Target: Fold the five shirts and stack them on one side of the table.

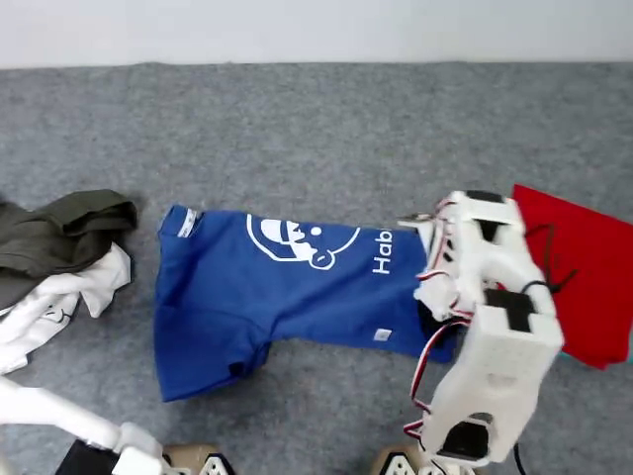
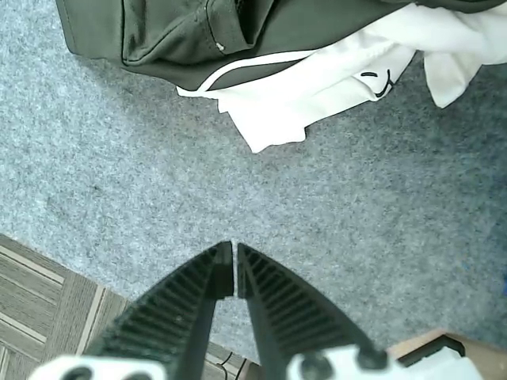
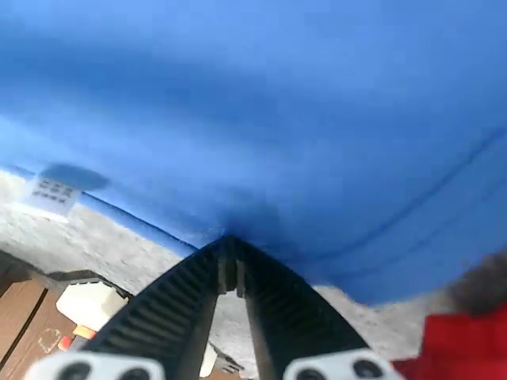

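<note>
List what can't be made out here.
Blue shirt hem end, high view: behind the right arm.
Red shirt, high view: cut by the right edge, partly behind that arm.
Olive shirt and white shirt, high view: cut by the left edge.

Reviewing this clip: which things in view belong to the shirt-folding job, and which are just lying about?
Job in hand:
- blue shirt, hem pinched by the right end effector
- red shirt
- olive garment
- white shirt
- left end effector, shut, empty

Just there:
- grey mat under everything
- wall behind
</note>
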Motion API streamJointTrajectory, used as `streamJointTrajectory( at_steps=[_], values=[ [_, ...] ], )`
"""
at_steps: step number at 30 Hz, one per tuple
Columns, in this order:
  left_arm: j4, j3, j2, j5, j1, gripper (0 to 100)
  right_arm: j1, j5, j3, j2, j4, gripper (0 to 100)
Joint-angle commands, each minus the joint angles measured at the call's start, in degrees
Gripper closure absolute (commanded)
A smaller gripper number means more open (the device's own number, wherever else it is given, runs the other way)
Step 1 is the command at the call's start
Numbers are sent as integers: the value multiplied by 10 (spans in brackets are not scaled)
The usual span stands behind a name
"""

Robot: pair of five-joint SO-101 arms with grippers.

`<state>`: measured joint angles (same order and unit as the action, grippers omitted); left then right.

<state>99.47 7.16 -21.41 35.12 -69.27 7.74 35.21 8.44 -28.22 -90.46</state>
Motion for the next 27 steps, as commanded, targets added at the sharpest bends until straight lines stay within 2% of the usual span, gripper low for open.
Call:
streamJointTrajectory(
  at_steps=[1, 5, 9, 19, 23, 27],
  values=[
    [9, -2, -20, 7, 4, 977, 69, 36, -12, -1, 5, 989],
    [9, -1, -20, 7, 4, 977, 100, 62, -47, 12, -42, 989],
    [9, -1, -20, 7, 4, 977, 64, 57, -97, 32, -123, 989],
    [10, -5, -21, 7, 2, 977, -113, -59, -92, 168, -124, 989],
    [10, -5, -21, 31, -3, 977, -195, -73, -57, 229, -112, 989],
    [10, -5, -21, 33, -4, 977, -256, -74, 16, 298, -44, 989]
  ],
)
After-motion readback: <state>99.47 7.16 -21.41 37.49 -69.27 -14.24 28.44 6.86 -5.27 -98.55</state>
